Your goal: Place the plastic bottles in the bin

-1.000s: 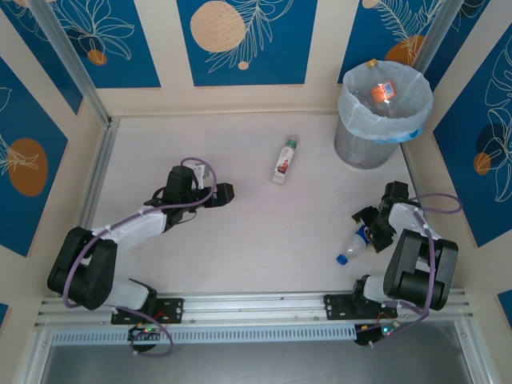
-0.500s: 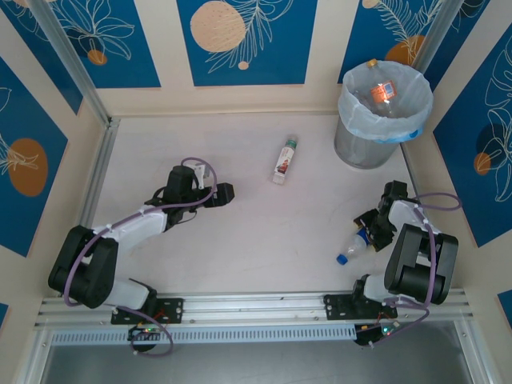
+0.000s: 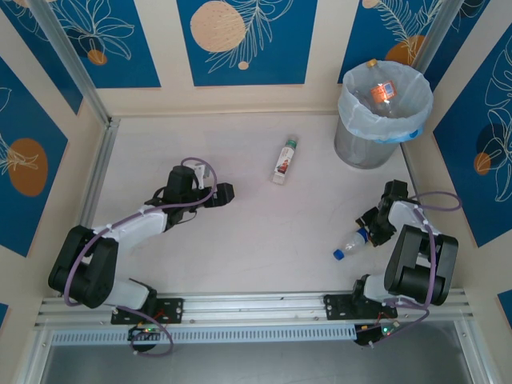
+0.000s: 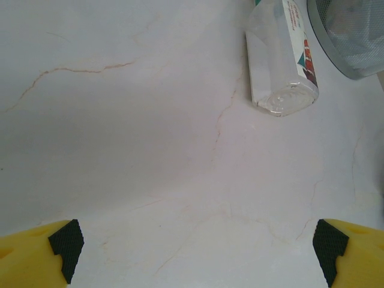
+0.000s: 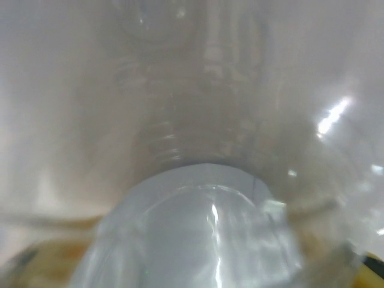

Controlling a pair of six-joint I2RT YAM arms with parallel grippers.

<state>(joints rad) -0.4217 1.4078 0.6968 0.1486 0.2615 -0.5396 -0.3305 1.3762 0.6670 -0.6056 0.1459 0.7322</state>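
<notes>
One light, slick, crushable bottle (image 3: 350,243) nearside of the bin (image 3: 364,148): take its mid-body; right gripper (image 3: 366,233) straddles it, clamp unclear.

The counter (image 3: 264,232) looks smooth and matt, with faint brown veins. The labelled bottle (image 4: 282,60) and the blue-capped bottle (image 3: 350,244) are clear, glossy plastic. A thin translucent bag (image 3: 354,112) lines the grey bin (image 3: 364,152). The rail (image 3: 256,302) is bare metal.

Cream walls (image 3: 240,100) carried deep-blue panels (image 3: 272,56) printed with orange discs and white leaf outlines. The table (image 3: 264,232) was pale and marble-like, veined with thin brownish cracks, evenly lit. Aluminium rails (image 3: 256,302) edged it.
</notes>
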